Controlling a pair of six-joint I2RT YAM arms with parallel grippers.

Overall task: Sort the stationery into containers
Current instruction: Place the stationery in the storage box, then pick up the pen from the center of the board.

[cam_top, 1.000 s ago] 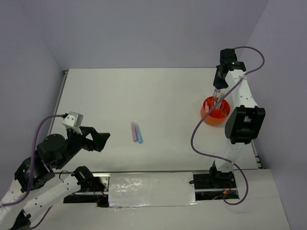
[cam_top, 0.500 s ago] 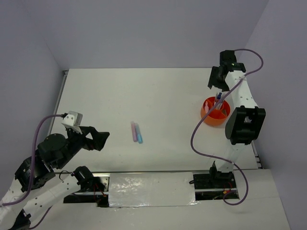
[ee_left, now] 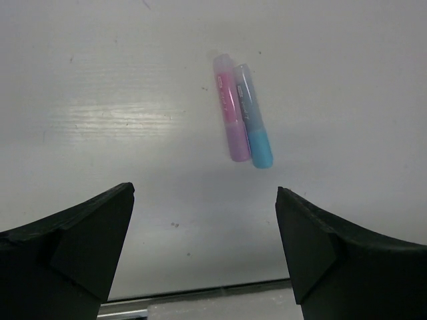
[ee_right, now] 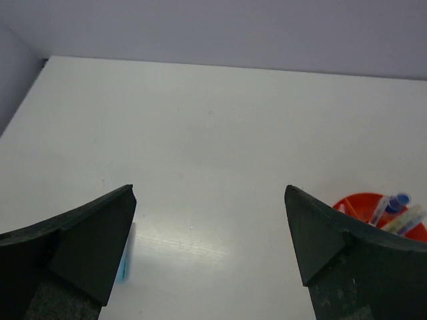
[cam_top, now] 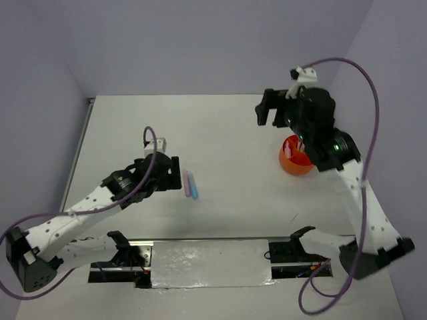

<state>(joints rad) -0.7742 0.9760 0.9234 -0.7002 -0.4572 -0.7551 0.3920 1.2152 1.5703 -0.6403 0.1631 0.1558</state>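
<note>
Left hand (ee_left: 203,193) spread wide and empty over the table (ee_left: 100,67), where one pink marker (ee_left: 229,110) touches one blue marker (ee_left: 253,117); my right hand (ee_right: 209,193), equally wide and empty, hangs near one orange cup (ee_right: 363,203).

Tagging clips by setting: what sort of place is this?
Likely a robot-lab test cell: a white table inside plain grey walls, two robot arms mounted at its near edge, and an orange cup holding stationery.

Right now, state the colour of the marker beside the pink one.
Light blue marker; left wrist view shows it best.
</note>
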